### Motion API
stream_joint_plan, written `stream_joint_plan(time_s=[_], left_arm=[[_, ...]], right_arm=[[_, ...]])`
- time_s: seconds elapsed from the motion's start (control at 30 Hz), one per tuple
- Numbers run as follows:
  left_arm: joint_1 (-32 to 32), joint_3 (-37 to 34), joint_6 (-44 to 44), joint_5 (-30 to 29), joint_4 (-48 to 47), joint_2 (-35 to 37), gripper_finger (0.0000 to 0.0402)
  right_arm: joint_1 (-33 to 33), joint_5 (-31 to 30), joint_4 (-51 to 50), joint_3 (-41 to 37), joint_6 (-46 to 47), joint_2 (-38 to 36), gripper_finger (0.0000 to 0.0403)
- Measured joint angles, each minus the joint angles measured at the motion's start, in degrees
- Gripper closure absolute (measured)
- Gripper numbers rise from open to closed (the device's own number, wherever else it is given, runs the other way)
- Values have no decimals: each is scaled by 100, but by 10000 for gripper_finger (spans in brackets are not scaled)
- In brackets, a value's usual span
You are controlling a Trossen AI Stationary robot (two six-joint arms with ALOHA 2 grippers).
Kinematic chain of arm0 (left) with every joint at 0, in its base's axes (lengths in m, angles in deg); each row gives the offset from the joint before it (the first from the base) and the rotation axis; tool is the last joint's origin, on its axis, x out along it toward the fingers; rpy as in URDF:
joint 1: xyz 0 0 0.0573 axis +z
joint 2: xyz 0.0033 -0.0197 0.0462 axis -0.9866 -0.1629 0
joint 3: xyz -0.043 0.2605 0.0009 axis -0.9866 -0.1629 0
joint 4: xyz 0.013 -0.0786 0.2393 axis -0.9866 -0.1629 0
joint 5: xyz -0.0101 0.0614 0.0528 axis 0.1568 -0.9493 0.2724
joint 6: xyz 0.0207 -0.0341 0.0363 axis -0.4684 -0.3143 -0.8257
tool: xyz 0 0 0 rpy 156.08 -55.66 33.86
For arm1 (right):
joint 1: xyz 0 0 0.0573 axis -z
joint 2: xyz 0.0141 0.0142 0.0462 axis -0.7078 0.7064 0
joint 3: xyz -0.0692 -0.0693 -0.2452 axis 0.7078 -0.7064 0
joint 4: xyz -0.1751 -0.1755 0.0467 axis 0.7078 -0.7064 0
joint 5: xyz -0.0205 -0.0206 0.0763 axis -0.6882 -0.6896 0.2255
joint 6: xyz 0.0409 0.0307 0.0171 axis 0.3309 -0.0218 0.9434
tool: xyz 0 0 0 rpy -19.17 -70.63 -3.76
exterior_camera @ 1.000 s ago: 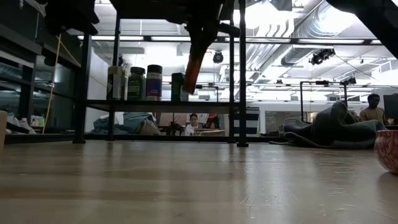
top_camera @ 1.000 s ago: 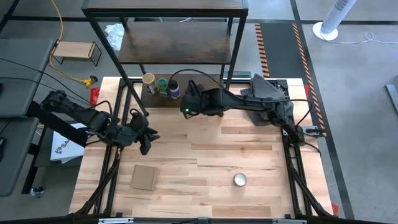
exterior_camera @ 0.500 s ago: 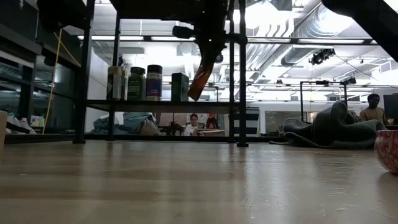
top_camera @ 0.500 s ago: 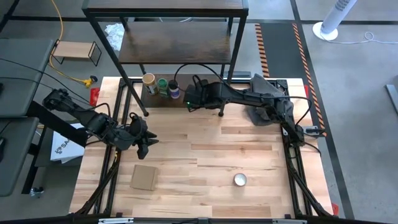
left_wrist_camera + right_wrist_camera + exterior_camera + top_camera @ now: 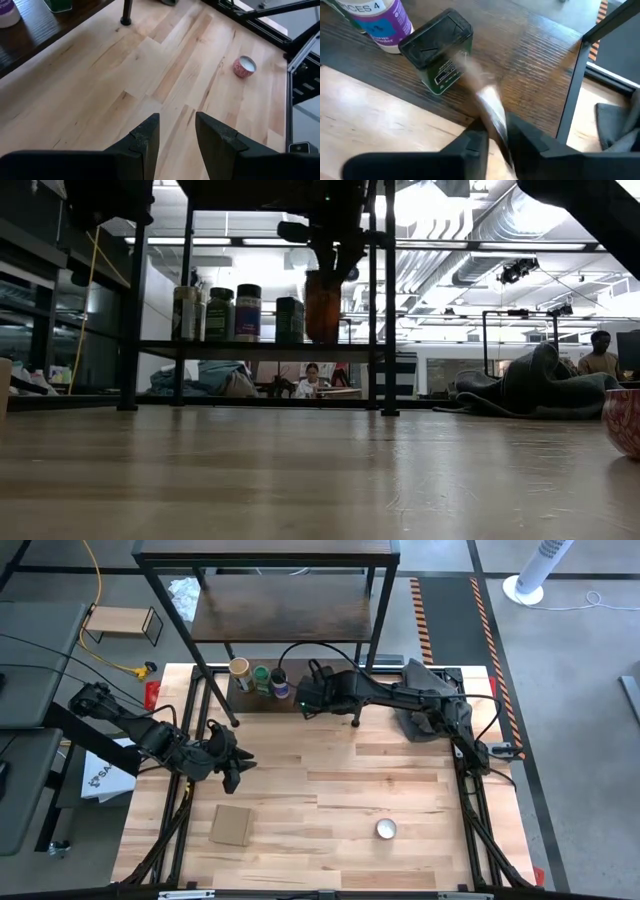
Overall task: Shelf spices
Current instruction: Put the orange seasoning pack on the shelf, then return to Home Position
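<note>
We see the table [image 5: 330,780] evenly lit from above, with soft shadows under both arms. At table height, bright ceiling lights [image 5: 440,242] glare and turn the shelf [image 5: 260,348] and jars [image 5: 220,313] into silhouettes. Motion blur smears the pouch [image 5: 487,105].

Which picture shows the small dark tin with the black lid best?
The right wrist view: the small dark tin is above and left of centre, lid and label clear. The low view shows it side-on on the shelf. The high view hides it; the left wrist view misses it.
</note>
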Motion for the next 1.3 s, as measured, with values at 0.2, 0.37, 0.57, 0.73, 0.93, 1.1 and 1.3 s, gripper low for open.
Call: stream_joint_plan(time_s=[0.2, 0.37, 0.57, 0.73, 0.93, 1.1, 1.3], left_arm=[[0, 0, 137, -31, 2, 2, 280], [0, 0, 145, -86, 2, 2, 280], [3, 0, 151, -213, 1, 2, 280], [7, 0, 151, -323, 5, 2, 280], [7, 0, 154, -332, 2, 2, 280], [7, 0, 149, -356, 1, 2, 280], [9, 0, 147, -461, -8, 2, 280]], right_arm=[[-2, -181, 12, 0, -214, 0, 282], [-7, -315, 16, 0, -288, 0, 249], [-11, -539, 139, 0, -488, -88, 236], [-9, -502, 268, 2, -800, -133, 235], [-7, -546, 285, 2, -819, -133, 235], [-7, -665, 378, 2, -1013, -165, 235], [-39, -834, 740, 91, -1582, -303, 235]])
